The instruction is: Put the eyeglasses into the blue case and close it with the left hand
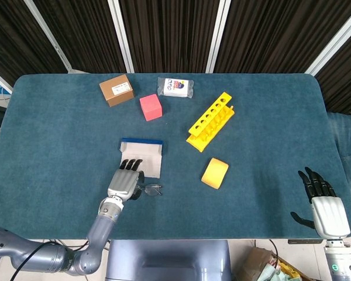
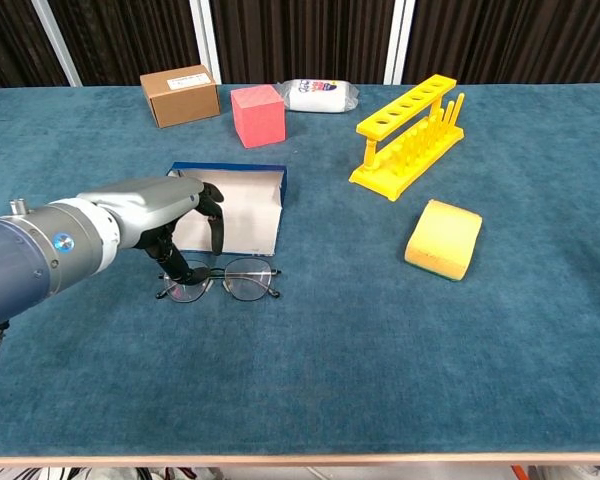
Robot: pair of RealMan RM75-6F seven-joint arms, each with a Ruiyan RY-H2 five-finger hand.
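The blue case (image 1: 145,154) (image 2: 245,205) lies open on the table, its pale lining facing up. Thin dark-rimmed eyeglasses (image 1: 151,189) (image 2: 230,281) rest on the cloth just in front of it. My left hand (image 1: 126,181) (image 2: 170,215) hovers over the glasses' left lens and the case's near left corner, fingers spread and pointing down, holding nothing; in the head view it hides part of the glasses. My right hand (image 1: 320,202) stays open at the table's near right edge, seen only in the head view.
A yellow sponge (image 1: 214,172) (image 2: 443,238) lies right of the glasses. Behind are a yellow tube rack (image 1: 210,121) (image 2: 410,133), a pink cube (image 1: 151,107) (image 2: 258,115), a brown box (image 1: 117,89) (image 2: 180,94) and a white packet (image 1: 175,87) (image 2: 320,95).
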